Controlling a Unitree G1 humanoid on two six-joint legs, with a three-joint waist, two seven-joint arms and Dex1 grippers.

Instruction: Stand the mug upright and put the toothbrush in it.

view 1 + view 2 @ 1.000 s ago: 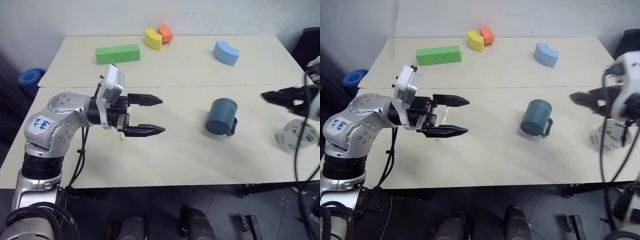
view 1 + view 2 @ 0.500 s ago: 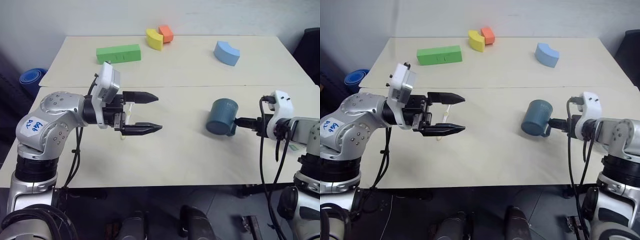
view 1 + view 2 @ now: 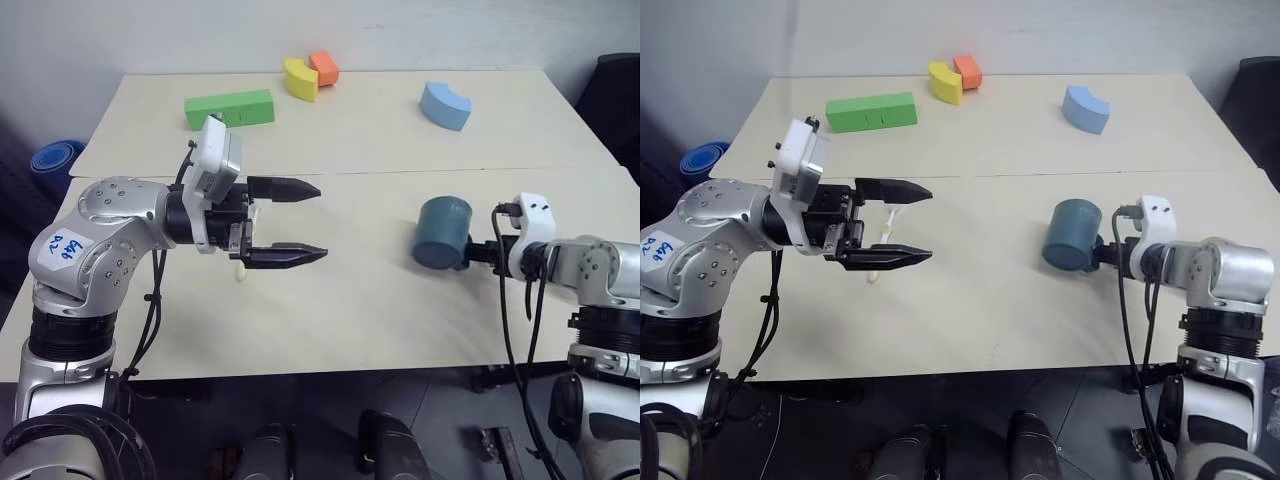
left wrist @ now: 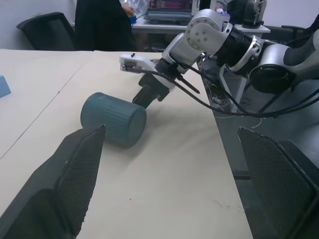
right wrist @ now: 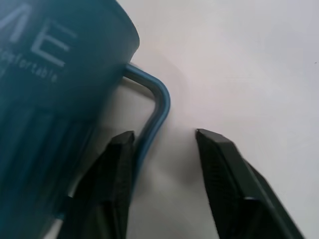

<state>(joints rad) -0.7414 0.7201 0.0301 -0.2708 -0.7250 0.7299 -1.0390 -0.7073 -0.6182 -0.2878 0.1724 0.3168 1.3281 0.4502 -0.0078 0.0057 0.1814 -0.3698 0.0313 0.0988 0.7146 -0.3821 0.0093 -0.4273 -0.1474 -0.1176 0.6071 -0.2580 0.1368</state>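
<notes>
One mug (image 3: 442, 232), dark teal, lies on its side toward the table's (image 3: 400, 320) right half, its handle at the 3 o'clock side. The right gripper (image 5: 164, 142) sits low at that handle: its fingers stand a little apart, one finger (image 5: 119, 149) right against the handle loop, the other clear of it on bare tabletop, so nothing is pinched. At 9 o'clock from the mug, well apart, the left gripper (image 3: 315, 222) hangs above the table with its jaws spread wide and nothing between them. The toothbrush (image 3: 246, 250) lies on the table just beneath it, mostly hidden. Far off, around 11 to 12 o'clock, rest a green block (image 3: 229, 108), yellow block (image 3: 299, 78), orange block (image 3: 324, 67) and blue block (image 3: 445, 104).
</notes>
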